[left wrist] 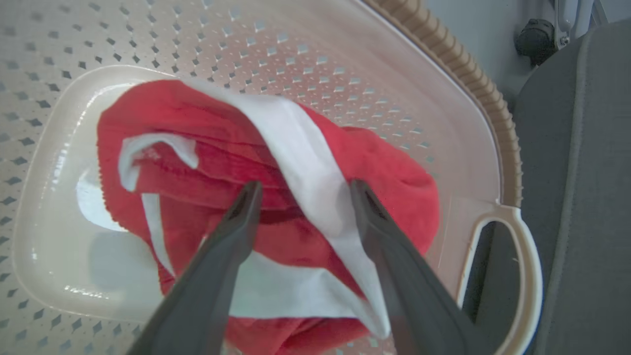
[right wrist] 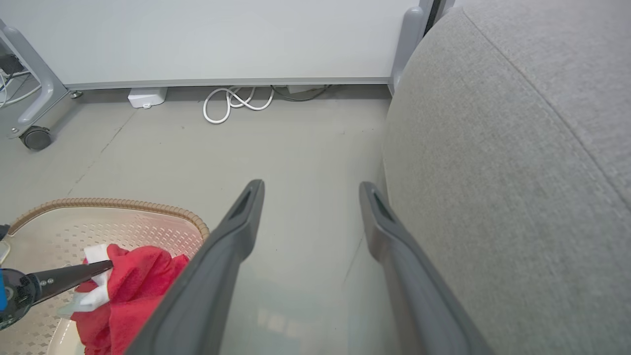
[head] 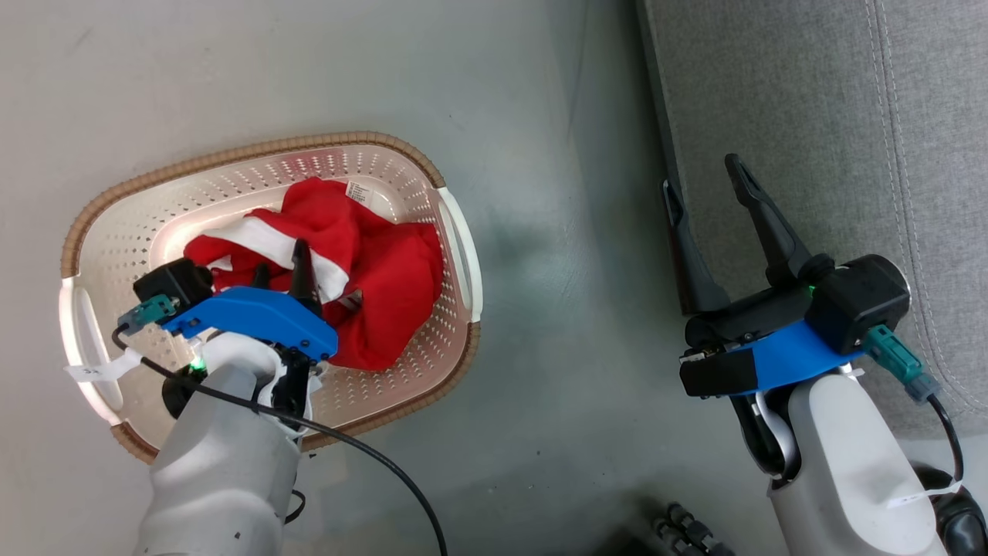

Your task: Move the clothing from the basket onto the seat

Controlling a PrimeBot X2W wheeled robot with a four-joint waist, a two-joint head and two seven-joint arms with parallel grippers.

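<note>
The red clothing [head: 370,270] with white stripe trim lies crumpled in the cream basket [head: 455,232] on the floor at the left. My left gripper [head: 282,266] hangs open just over the pile, its two fingers astride a white stripe [left wrist: 305,162] of the clothing [left wrist: 389,167]; the basket wall [left wrist: 345,59] curves behind. My right gripper [head: 706,181] stands open and empty beside the front edge of the grey seat [head: 834,116], above the floor. In the right wrist view the open right gripper [right wrist: 310,190] points along the seat [right wrist: 493,148], with the basket [right wrist: 108,204] and clothing [right wrist: 138,276] at lower left.
A grey floor strip [head: 571,193] separates basket and seat. By the far wall lie a coiled white cable [right wrist: 236,101] and a small white box [right wrist: 147,97]; a castor [right wrist: 35,138] of a metal frame stands at left.
</note>
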